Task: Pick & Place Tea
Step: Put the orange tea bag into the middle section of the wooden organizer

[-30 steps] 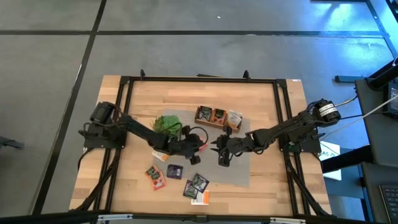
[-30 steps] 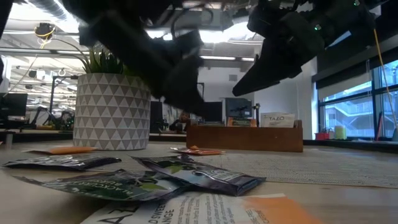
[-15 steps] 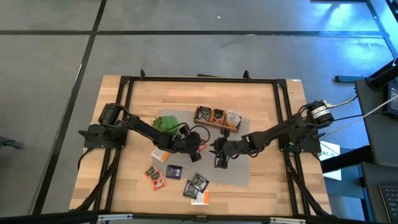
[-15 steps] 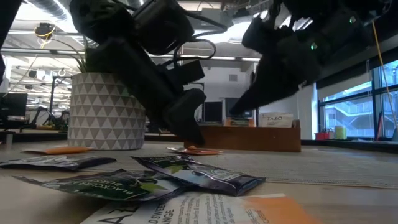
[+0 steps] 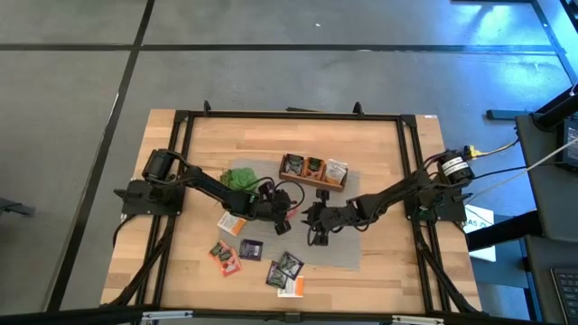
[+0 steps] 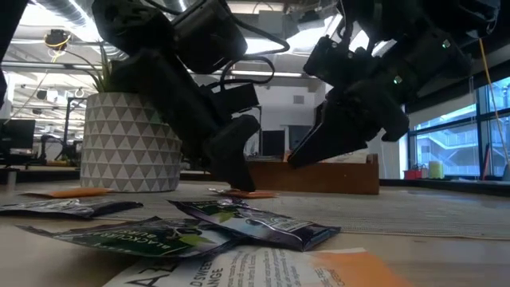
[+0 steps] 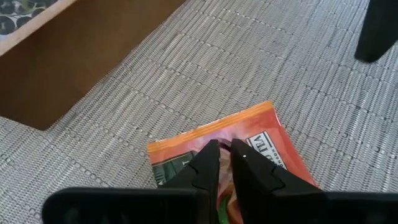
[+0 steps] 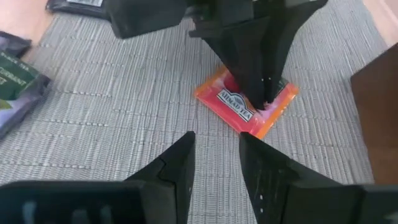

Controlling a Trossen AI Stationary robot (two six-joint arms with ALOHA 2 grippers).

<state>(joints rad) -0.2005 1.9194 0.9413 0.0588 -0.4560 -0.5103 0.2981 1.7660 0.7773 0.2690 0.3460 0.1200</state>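
Observation:
An orange-red tea sachet (image 8: 231, 103) lies flat on the grey woven mat (image 8: 112, 93), also seen as the sachet (image 7: 264, 134) in the left wrist view. My left gripper (image 7: 224, 148) stands on it, tips down and nearly together; in the high view this gripper (image 5: 287, 217) is at the mat's middle. My right gripper (image 8: 217, 146) is open and hovers just right of the sachet, touching nothing. More sachets (image 5: 253, 248) lie on the bare wood near the front edge. My left gripper has its two fingertips (image 8: 256, 93) on the middle of the orange-red sachet's printed face (image 7: 249, 144), coming from above and pointing down. A narrow strip of the sachet shows between the tips. The sachet still lies flat on the mat.
The brown wooden box (image 5: 313, 169) with sachets in its compartments stands at the mat's far side. The potted plant (image 5: 239, 179) is at the mat's far left corner. A white-and-orange sachet (image 5: 233, 224) lies on the left edge of the mat.
My left gripper has come down from above the mat onto the orange-red sachet. My right gripper has sunk lower.

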